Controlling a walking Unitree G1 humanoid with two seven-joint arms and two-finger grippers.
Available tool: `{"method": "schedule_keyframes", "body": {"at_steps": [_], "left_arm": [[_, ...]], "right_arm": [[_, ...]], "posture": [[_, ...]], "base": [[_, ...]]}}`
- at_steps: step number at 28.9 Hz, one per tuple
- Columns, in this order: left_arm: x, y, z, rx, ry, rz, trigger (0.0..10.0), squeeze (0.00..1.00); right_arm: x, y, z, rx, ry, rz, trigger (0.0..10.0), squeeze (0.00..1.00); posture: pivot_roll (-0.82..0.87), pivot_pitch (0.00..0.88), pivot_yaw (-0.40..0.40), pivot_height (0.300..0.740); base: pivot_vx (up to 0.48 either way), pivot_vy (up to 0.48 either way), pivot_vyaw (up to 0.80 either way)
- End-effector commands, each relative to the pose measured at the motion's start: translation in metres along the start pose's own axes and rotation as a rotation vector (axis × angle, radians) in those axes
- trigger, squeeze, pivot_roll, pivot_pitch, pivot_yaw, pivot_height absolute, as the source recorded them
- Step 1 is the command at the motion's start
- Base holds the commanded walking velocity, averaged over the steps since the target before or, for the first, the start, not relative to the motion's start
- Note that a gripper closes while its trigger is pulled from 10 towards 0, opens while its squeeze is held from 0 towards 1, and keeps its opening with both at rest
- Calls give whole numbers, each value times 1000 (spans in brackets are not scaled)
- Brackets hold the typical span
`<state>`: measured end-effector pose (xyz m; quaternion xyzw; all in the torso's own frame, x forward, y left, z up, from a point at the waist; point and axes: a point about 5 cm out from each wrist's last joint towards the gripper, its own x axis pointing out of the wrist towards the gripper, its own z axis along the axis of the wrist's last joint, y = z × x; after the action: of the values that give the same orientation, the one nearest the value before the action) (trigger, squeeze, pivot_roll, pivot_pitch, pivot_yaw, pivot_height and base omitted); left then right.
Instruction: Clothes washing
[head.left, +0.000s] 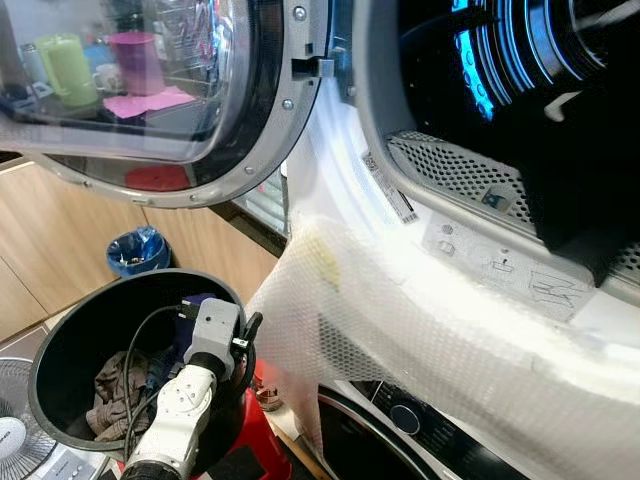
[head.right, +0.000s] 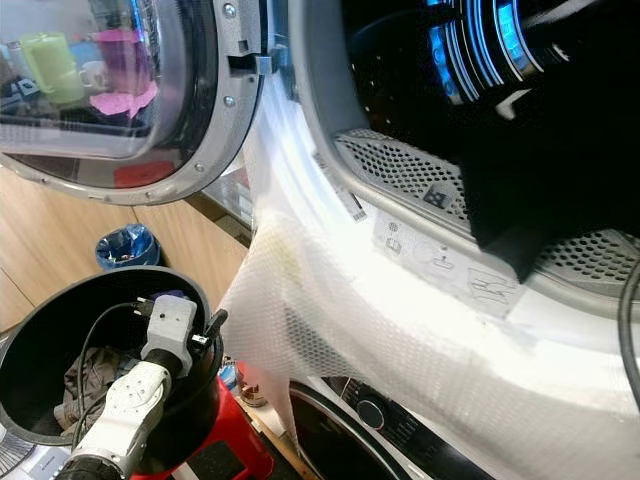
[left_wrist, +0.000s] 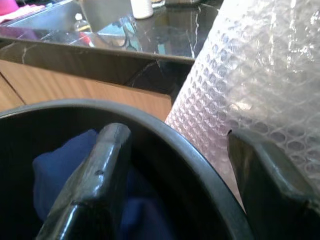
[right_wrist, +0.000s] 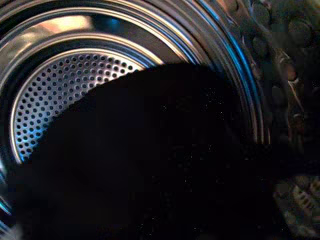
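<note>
Presently, the left gripper (left_wrist: 172, 192), fingers spread, is recorded straddling the round black plastic basket's rim (head.left: 60, 345), the crumpled blue and brown clothes (head.left: 112, 392) lying below, nearer this arm; right fingers cannot be told.

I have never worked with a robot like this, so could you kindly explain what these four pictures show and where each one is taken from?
The two wide pictures come from a stereo camera on a humanoid robot's head. It stands at a front-loading machine whose round door is swung open; bubble wrap drapes over its front. The left gripper, seen close up from that arm's wrist camera, is open and reaches over a black bucket holding clothes, including something blue. The right wrist camera looks into the shiny perforated drum, where a dark shape blocks the view; whether that is a garment, or whether anything is held, cannot be told.
</note>
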<state>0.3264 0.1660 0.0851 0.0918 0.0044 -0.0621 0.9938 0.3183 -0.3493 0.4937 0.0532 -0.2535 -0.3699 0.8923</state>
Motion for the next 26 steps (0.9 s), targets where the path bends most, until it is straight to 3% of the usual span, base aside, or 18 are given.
{"method": "schedule_keyframes", "body": {"at_steps": [1, 2, 4, 5, 6, 7, 10, 12, 13, 14, 16, 19, 26], "left_arm": [[-10, 6, -23, 5, 120, 29, 10000, 0], [-8, 3, -22, 2, 122, 22, 10000, 0], [-6, 0, -20, -5, 121, 2, 10000, 0], [-5, -1, -20, -9, 123, -5, 10000, 0], [-5, -2, -20, -14, 126, -14, 10000, 0], [-5, -3, -20, -15, 129, -24, 10000, 0], [-5, -6, -20, -15, 137, -46, 10000, 0], [-6, -10, -22, -20, 144, -58, 10000, 0], [-6, -11, -22, -20, 144, -60, 10000, 0], [-6, -11, -21, -20, 145, -61, 10000, 0], [-5, -13, -21, -25, 147, -67, 10000, 0], [-5, -14, -20, -29, 146, -72, 10000, 0], [-6, -15, -20, -32, 146, -71, 10000, 0]], "right_arm": [[2, -9, 3, 65, 2, -14, 0, 0], [0, 1, -11, 117, 63, 6, 0, 0], [-5, 15, -25, 77, 100, 57, 0, 0], [-7, 21, -31, 73, 119, 83, 7020, 0], [-9, 28, -39, 75, 148, 109, 7020, 0], [-12, 36, -45, 60, 167, 157, 10000, 0], [-22, 53, -66, 35, 219, 238, 10000, 0], [-34, 68, -93, 5, 282, 298, 10000, 0], [-37, 71, -98, -17, 286, 321, 10000, 780], [-40, 75, -104, -14, 302, 342, 10000, 1000], [-51, 88, -116, 30, 351, 372, 10000, 1000], [-66, 104, -118, 36, 337, 414, 10000, 1000], [-74, 105, -113, 62, 315, 414, 10000, 1000]], "posture": [[48, 67, -17, 740], [48, 69, -19, 740], [46, 70, -12, 740], [44, 73, -13, 740], [44, 73, -13, 740], [40, 76, -12, 740], [38, 77, -12, 740], [37, 77, -14, 740], [37, 77, -14, 740], [37, 77, -14, 740], [36, 83, -20, 740], [35, 87, -26, 740], [39, 88, -30, 740]], "base": [[0, 0, 0], [0, 0, 0], [0, 0, 0], [0, 0, 0], [0, 0, 0], [0, 0, 0], [0, 0, 0], [0, 0, 0], [0, 0, 0], [0, 0, 0], [0, 0, 0], [0, 0, 0], [0, 0, 0]]}}
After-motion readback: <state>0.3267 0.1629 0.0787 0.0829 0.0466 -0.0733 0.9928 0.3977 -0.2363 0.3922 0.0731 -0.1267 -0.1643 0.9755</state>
